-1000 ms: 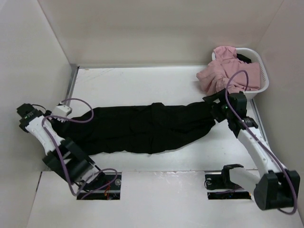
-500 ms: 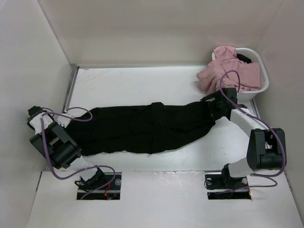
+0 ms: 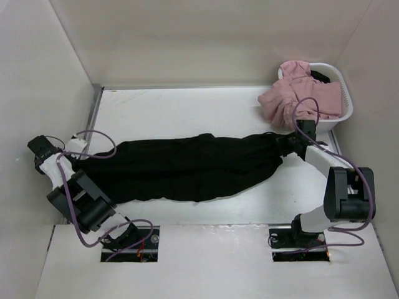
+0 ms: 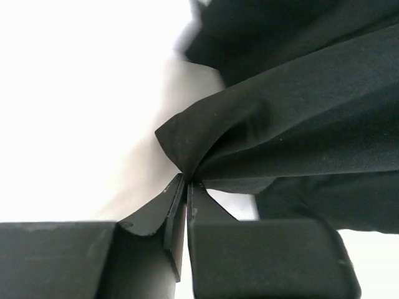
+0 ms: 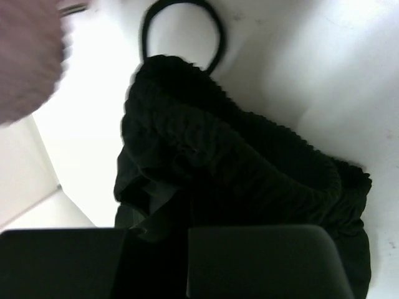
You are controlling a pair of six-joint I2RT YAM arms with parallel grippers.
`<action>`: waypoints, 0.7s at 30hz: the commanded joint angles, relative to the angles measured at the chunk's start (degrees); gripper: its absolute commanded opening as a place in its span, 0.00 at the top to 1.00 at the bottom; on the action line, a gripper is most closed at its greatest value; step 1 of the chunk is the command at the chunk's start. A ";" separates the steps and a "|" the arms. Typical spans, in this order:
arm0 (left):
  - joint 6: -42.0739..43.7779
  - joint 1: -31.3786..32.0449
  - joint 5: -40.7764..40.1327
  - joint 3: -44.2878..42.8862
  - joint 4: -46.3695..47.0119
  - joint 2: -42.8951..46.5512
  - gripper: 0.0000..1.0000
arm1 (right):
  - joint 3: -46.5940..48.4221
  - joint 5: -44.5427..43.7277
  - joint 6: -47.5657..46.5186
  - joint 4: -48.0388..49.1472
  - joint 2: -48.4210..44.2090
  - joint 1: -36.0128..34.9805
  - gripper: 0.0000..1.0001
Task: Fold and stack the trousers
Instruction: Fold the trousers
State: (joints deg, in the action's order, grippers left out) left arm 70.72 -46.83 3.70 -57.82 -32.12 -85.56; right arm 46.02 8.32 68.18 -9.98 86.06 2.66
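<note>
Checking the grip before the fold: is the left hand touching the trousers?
Touching. The left wrist view shows the left hand with its fingers closed on a pinched fold of the trousers.

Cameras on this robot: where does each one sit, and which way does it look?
Top external: high behind the bases, looking down at the table, trousers and basket; left arm and right arm show.
Left wrist: on the left arm, facing its left gripper, shut on the trousers' leg end.
Right wrist: on the right arm, facing the right gripper and the waistband.
Shared: all see the trousers; top and right wrist see the pink garment.
</note>
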 commanded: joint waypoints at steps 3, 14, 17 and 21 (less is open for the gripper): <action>-4.61 0.11 3.93 -0.18 17.41 8.20 1.00 | 2.32 -1.90 -11.64 9.07 -9.84 -1.28 1.00; 4.04 -3.48 11.15 16.05 17.81 19.90 0.90 | -27.01 -3.22 -11.34 19.67 -31.31 -3.92 0.95; 13.19 -5.42 8.43 22.91 14.64 22.71 0.86 | -31.86 -5.23 -3.61 9.49 -35.06 -3.49 0.58; 19.53 -10.86 7.89 23.82 10.69 24.47 0.80 | -31.79 -8.66 -3.05 -4.49 -48.41 -0.77 0.24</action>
State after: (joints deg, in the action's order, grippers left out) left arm 81.62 -54.48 11.09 -32.67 -19.38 -64.53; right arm 11.42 4.08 62.85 -6.20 45.47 0.32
